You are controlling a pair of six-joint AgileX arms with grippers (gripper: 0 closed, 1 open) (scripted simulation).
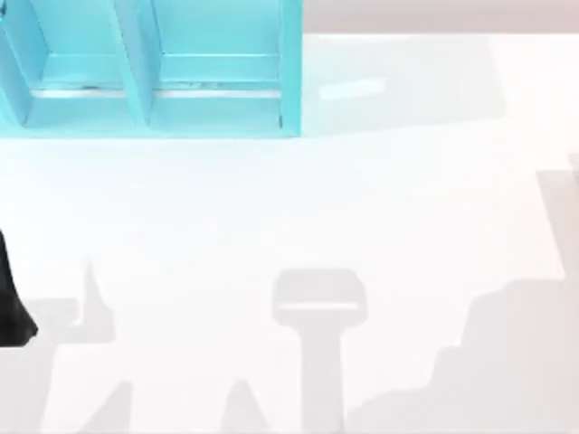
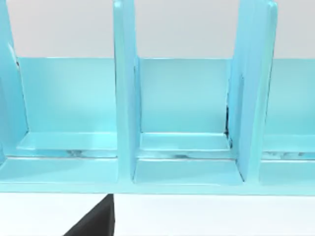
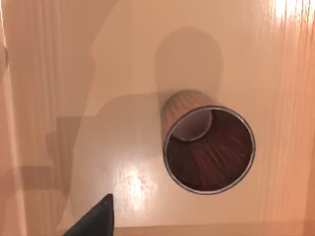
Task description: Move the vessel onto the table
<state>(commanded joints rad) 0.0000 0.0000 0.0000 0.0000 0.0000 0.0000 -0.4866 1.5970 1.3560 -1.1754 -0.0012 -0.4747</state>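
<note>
- Vessel first: the small reddish-brown tapered cup [image 3: 206, 142] with fine ribbed sides stood upright on a smooth tan wooden surface [image 3: 123, 59], as seen in the right wrist view.
- Its round open mouth faced up toward the right wrist camera, so its long axis ran almost straight along the camera's line of sight. The dark inside and the pale bottom could be seen.
- A dark fingertip [image 3: 96, 219] of the right arm's gripper showed at the edge of that view, near the cup but not touching it. The cup lay ahead of this gripper and a little off to one side.
- I cannot tell how wide the right gripper was spread. It had hold of nothing that could be seen.
- My guess is that the right arm was the nearer one, and that it would need to line up over the cup before it could close on it.
- The broad plain white table [image 1: 271, 208] was where the cup should end up.
- The turquoise shelf unit [image 1: 154, 81] with upright walls stood at the far left of the table.
- The left arm [image 1: 14, 307] waited at the table's left edge, facing the shelf. Its gripper state was unclear too.
</note>
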